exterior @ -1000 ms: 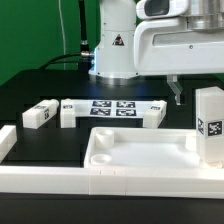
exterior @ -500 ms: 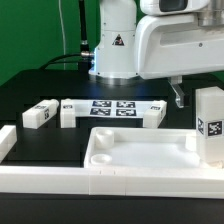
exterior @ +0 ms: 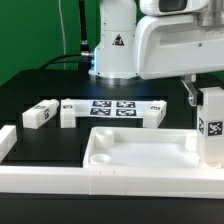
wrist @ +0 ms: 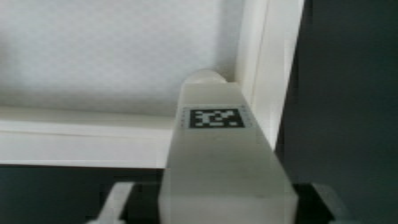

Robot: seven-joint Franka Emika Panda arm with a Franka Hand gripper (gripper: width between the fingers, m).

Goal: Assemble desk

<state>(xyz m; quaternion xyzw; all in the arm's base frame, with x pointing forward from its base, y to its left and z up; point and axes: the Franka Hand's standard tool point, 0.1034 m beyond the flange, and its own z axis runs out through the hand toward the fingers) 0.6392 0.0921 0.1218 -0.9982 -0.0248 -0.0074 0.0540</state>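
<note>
The arm (exterior: 150,45) reaches down over the table (exterior: 40,90), at the exterior view's right. The tabletop (exterior: 140,160) lies rim up near the table's front edge, just behind the front rail (exterior: 40,180). Another rail (exterior: 5,140) runs along the table's edge at the exterior view's left. The marker board (exterior: 112,108) lies flat mid-table, behind the tabletop.

The upright leg (exterior: 211,130) stands at the tabletop's end on the exterior view's right. In the wrist view it is against the rim near a corner, tag facing sideways. Two more legs sit at the marker board's ends (exterior: 67,113) (exterior: 152,113). A fourth leg (exterior: 40,115) lies nearer the table's edge at the exterior view's left.

The gripper (wrist: 222,203) straddles the upright leg's top. One finger (exterior: 190,93) shows against its side and the other is hidden behind it. The jaws look partly closed and clamped on the upright leg.
</note>
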